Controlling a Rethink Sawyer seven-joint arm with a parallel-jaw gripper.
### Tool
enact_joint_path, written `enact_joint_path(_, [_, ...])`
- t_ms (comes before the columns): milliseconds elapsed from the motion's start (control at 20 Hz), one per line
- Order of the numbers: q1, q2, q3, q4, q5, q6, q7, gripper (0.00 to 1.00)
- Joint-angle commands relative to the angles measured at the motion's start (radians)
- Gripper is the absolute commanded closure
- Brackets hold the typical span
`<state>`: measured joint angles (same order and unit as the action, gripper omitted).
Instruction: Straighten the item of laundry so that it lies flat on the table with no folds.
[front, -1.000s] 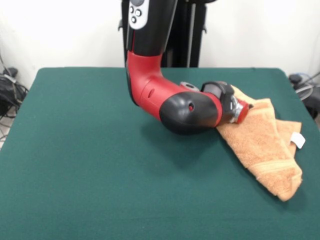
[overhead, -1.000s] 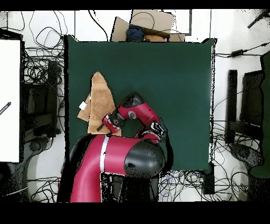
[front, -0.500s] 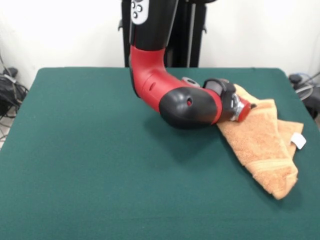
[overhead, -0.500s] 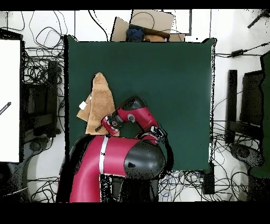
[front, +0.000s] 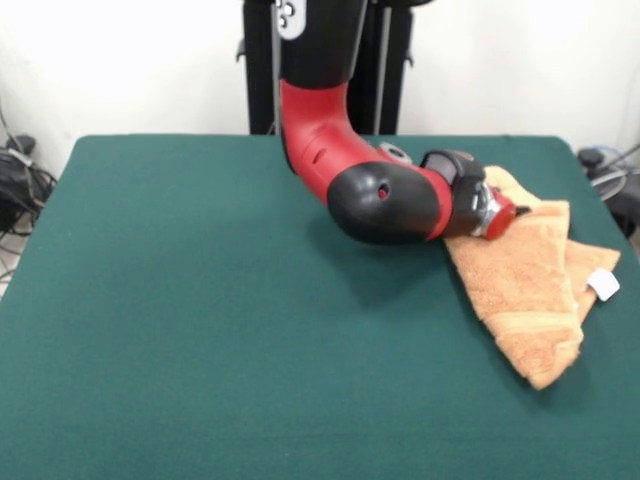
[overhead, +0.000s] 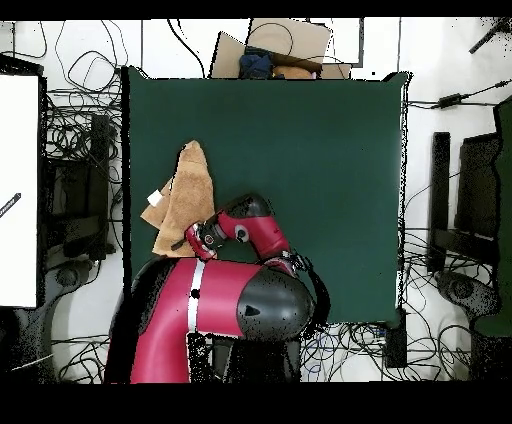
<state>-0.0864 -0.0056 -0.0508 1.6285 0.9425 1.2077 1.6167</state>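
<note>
Table (front: 200, 330): dark green top is filling most of the front view; it is far bigger than the cloth.
Arm (front: 370, 185): red and black, it is bending low over the table and reaching toward the towel.
Towel (front: 520, 275): orange-tan terry cloth, lying folded and bunched near one side edge of the table, in the half nearer the robot. It is not flat yet; layers are overlapping and a white tag (front: 603, 286) is sticking out at its outer edge.
Long axis: in the overhead view the towel (overhead: 185, 195) is running as a narrow strip along the table's side edge, from beside the claw toward the far end.
Claw (front: 508, 212): it is resting at the towel's end nearest the robot, touching the cloth. I cannot tell if it is open, closed or gripping; its tip is too small and partly hidden.
Key relation: nearly all the cloth is lying beyond the claw, away from the robot, so I judge that spreading is needing a sideways pull.
Views: the front view is showing the folds and tag clearly; the overhead view is showing the strip's direction and the claw (overhead: 190, 240) at its end.
</note>
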Motion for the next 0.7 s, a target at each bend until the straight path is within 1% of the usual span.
enact_joint_path(50, [0.042,0.07,0.188,0.113,0.128,-0.289,-0.007,0.0])
enact_joint_path(350, [0.044,0.071,0.219,0.137,0.223,-0.342,-0.046,0.0])
enact_joint_path(700, [0.05,0.092,0.226,0.12,0.261,-0.356,-0.078,0.0])
